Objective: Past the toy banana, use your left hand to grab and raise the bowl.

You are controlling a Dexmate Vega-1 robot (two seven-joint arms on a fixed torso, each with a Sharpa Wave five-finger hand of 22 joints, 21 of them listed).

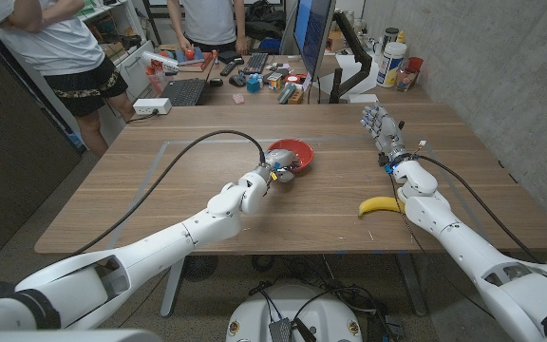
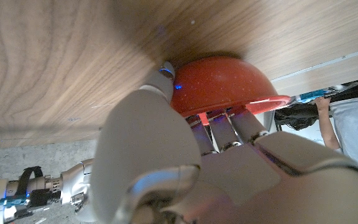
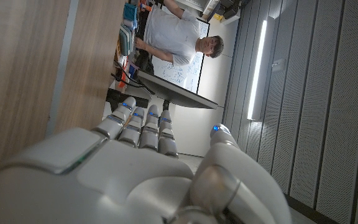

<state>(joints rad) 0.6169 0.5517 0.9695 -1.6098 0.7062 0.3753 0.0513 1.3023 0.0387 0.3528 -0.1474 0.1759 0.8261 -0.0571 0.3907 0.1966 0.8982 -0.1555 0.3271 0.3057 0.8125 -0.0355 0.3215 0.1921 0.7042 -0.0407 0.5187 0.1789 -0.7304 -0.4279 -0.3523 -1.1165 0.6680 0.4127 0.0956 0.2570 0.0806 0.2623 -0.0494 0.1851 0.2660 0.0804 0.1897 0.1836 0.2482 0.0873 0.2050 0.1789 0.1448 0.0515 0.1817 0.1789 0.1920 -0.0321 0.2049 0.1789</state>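
Left hand (image 1: pixel 275 174) is already grasping the red bowl (image 1: pixel 294 152) by its rim mid-desk, looks like light, stiff, slick plastic, so I'd keep that rim pinch tight.

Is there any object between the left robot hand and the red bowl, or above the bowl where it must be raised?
Nothing visible stands in the way. The left robot hand is already at the round red plastic bowl, fingers on its rim. The yellow toy banana lies apart, near the right arm.
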